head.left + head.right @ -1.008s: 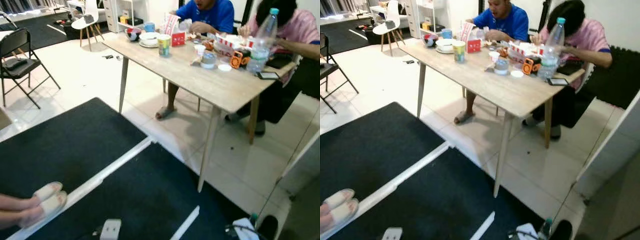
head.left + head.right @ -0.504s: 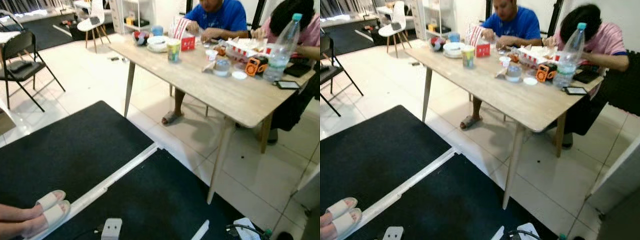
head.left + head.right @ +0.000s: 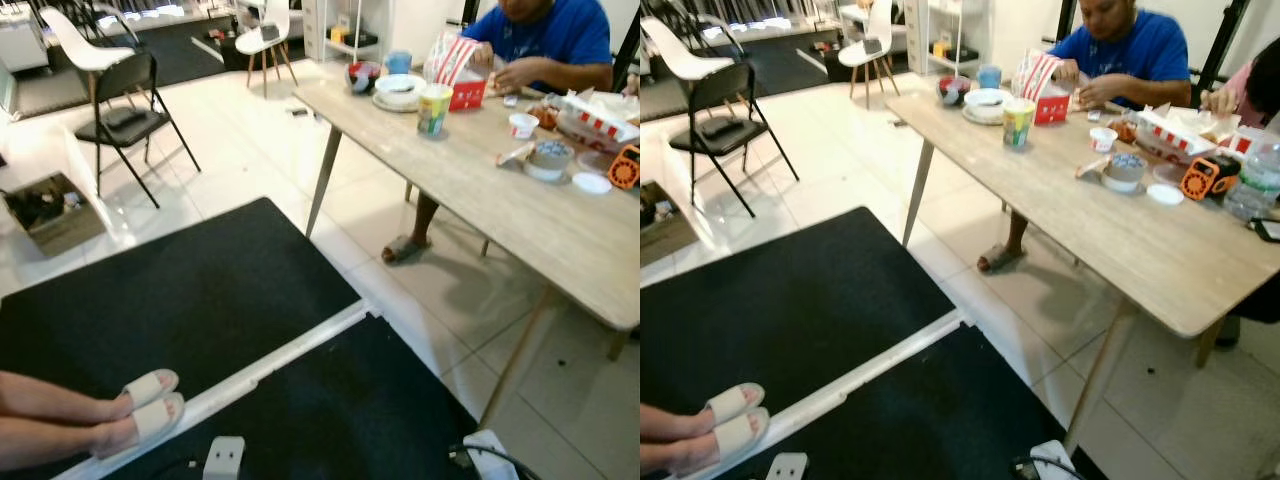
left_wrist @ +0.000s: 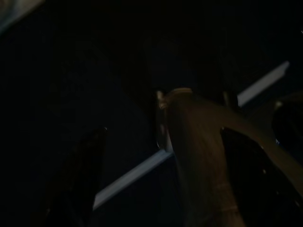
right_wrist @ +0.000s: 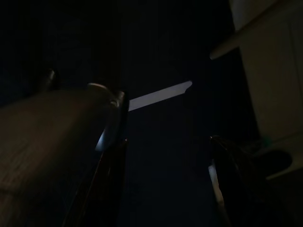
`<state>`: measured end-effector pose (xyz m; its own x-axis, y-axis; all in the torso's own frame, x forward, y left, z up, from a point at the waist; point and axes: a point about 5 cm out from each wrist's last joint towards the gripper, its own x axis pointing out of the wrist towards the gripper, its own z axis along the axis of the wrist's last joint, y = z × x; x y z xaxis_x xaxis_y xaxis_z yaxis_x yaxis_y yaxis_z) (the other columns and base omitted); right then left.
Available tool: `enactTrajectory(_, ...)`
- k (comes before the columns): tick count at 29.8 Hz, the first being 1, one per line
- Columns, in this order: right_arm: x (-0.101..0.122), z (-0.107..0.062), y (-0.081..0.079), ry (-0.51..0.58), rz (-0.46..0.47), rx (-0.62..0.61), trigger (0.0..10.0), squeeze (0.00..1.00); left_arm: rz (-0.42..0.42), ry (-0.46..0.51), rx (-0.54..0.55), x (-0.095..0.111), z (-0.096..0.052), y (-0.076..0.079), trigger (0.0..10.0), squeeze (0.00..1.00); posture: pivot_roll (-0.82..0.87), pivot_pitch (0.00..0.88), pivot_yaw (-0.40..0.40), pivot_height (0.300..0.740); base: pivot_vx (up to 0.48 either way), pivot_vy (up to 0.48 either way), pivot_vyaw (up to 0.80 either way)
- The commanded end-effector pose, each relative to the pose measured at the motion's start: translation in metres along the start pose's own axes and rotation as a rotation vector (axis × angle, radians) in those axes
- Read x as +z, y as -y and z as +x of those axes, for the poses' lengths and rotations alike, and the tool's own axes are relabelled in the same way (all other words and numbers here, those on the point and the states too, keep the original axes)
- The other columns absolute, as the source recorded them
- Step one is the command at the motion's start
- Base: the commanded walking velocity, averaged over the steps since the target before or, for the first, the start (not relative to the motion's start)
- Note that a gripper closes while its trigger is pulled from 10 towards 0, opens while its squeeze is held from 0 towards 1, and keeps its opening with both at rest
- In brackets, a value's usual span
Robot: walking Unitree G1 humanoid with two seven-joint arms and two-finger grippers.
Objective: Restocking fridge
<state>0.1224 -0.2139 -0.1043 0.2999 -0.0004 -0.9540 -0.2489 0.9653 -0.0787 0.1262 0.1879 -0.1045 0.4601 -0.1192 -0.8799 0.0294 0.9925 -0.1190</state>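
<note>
Both arms are just hanging here. My left gripper (image 4: 165,137) has its two black fingers spread apart with nothing held, though that wrist view is super dark. Same for my right gripper (image 5: 165,142): fingers wide, empty. Behind both there's a black floor mat (image 3: 790,300) with a pale white strip (image 3: 870,365) running across it.

At the mat's left edge, someone's feet in white slide sandals (image 3: 725,425) rest on it. Past the mat's far right corner stands a long light wooden table (image 3: 1120,230). A yellow-green printed cup (image 3: 1018,108) and a white bowl on a plate (image 3: 987,100) sit near its far end, a small orange gadget (image 3: 1206,178) near the far edge further right. A person in a blue shirt (image 3: 1130,50) sits behind it. A black folding chair (image 3: 725,100) stands well off left on the white tiles.
</note>
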Motion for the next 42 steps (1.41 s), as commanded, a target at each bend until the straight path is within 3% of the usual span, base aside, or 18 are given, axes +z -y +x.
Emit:
enactTrajectory(1,-0.0002,0.0000,0.0002,0.001,0.001,-0.004,10.0,0.00,0.007,-0.010,0.002,-0.0016,-0.0004,-0.0009,10.0,0.00,-0.02,0.000,0.020,0.740,0.311,0.000,0.00)
enactTrajectory(9,-0.0004,0.0002,-0.0011,-0.002,0.009,-0.003,10.0,0.00,0.008,-0.009,0.003,-0.0011,-0.0004,-0.0014,10.0,0.00,-0.02,0.000,0.023,0.740,0.313,0.000,-0.48)
enactTrajectory(42,0.0029,0.0006,-0.0021,0.011,0.008,-0.003,10.0,0.00,0.007,-0.011,0.000,-0.0016,-0.0001,0.0001,10.0,0.00,-0.02,0.000,0.021,0.740,0.316,0.000,0.00)
